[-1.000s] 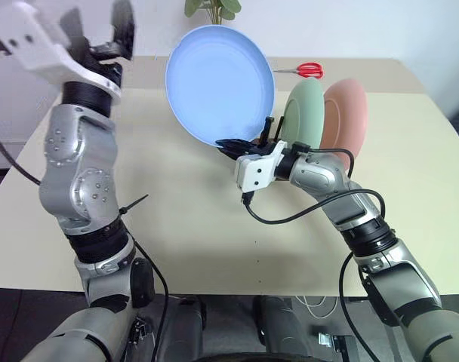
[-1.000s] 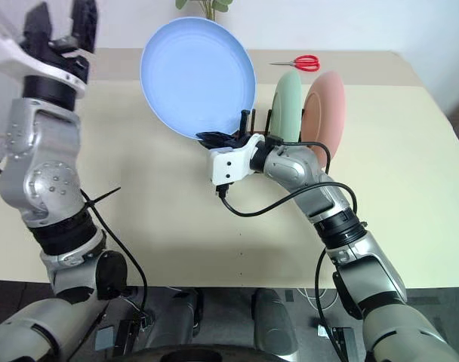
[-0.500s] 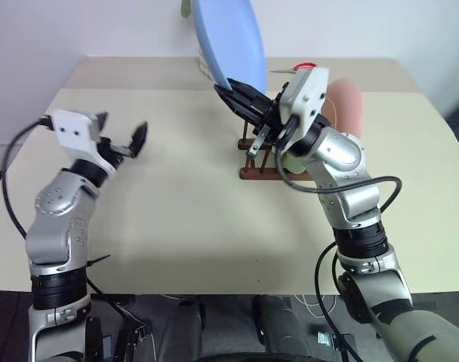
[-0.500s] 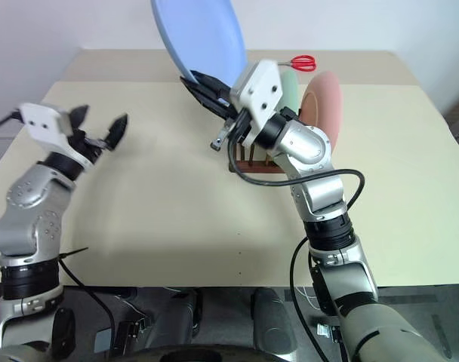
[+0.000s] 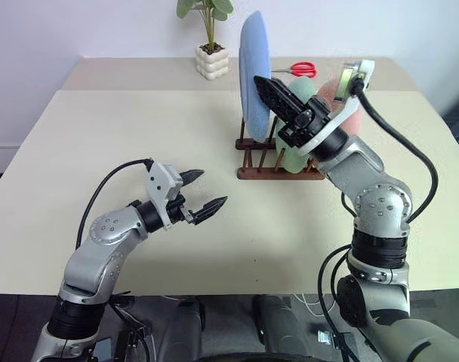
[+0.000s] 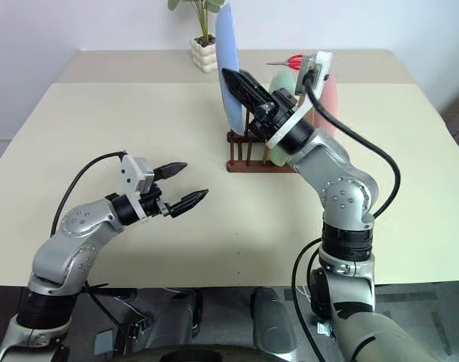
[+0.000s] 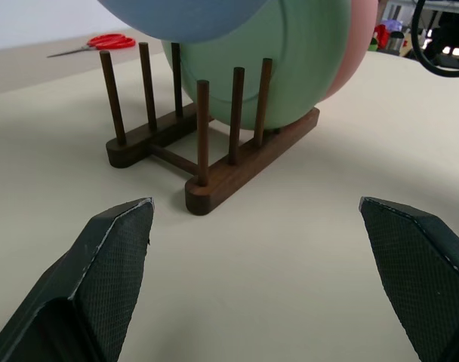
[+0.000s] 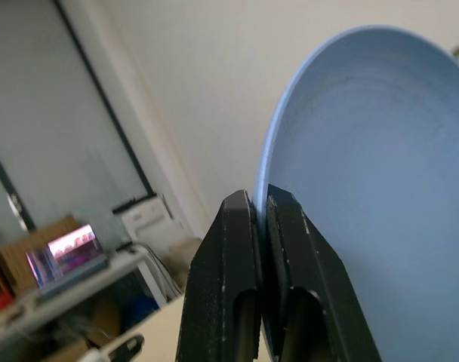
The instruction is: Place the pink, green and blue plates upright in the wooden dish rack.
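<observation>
The right gripper (image 5: pixel 264 84) is clamped on the blue plate's (image 5: pixel 254 72) rim, holding it upright, edge-on, just above the dish rack's (image 5: pixel 278 172) empty left-hand slots; green plate (image 7: pixel 290 68) and pink plate (image 5: pixel 351 113) stand to the right; the left gripper (image 5: pixel 201 191) is spread wide, empty, nearer

Pink plate (image 5: pixel 353 113) mostly behind right arm

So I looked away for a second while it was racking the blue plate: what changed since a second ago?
The right claw, shut on the blue plate, turned it from facing the camera to upright and edge-on above the rack. The left claw, open, dropped from high up to low over the table. The green plate and pink plate stayed racked.
</observation>
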Robot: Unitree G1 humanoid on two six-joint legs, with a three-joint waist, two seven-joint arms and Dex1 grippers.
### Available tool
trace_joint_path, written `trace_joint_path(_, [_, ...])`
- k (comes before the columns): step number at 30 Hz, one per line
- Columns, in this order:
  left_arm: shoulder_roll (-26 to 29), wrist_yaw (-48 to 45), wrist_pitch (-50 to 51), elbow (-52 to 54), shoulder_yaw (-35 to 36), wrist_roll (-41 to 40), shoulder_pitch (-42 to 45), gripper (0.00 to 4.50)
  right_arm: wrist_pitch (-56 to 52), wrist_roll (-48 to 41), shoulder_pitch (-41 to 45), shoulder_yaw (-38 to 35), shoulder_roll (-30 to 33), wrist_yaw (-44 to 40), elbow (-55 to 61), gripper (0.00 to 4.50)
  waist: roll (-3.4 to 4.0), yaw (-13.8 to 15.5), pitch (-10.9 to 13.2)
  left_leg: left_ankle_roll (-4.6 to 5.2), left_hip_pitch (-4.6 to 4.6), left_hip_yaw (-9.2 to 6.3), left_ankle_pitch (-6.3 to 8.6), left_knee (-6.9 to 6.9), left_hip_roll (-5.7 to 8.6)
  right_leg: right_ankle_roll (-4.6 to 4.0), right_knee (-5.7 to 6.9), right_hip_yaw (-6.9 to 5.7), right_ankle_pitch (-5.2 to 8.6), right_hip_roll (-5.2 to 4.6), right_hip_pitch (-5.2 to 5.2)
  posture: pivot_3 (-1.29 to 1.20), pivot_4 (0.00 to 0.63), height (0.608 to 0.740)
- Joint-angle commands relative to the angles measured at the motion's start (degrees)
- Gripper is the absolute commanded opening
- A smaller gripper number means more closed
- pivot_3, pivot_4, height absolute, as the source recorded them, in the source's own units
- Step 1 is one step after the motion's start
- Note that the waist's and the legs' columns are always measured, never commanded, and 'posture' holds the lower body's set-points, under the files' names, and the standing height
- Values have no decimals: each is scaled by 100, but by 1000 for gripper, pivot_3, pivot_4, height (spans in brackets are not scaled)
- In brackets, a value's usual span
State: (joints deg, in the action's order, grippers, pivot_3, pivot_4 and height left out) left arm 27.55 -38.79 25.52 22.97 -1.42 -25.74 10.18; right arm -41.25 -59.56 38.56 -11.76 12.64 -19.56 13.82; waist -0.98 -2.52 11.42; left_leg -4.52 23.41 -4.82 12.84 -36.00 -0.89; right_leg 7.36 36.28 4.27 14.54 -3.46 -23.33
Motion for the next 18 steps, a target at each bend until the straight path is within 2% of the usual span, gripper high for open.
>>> trace_joint_path(1, [32,-27,-14,246,56,-84,63,4476,-85,-236,220,-157,42,164,19,0,0,0,0,0,0,0,0,0,0,0,0,0,0,0,0,0,150,730])
trace_joint_path(18, [-13,113,11,362,45,-25,-13,4476,-460,-327,436,-288,-32,913,-666,0,1,-2,0,0,1,1,0,1,0,0,-2,1,0,1,-1,0,150,730])
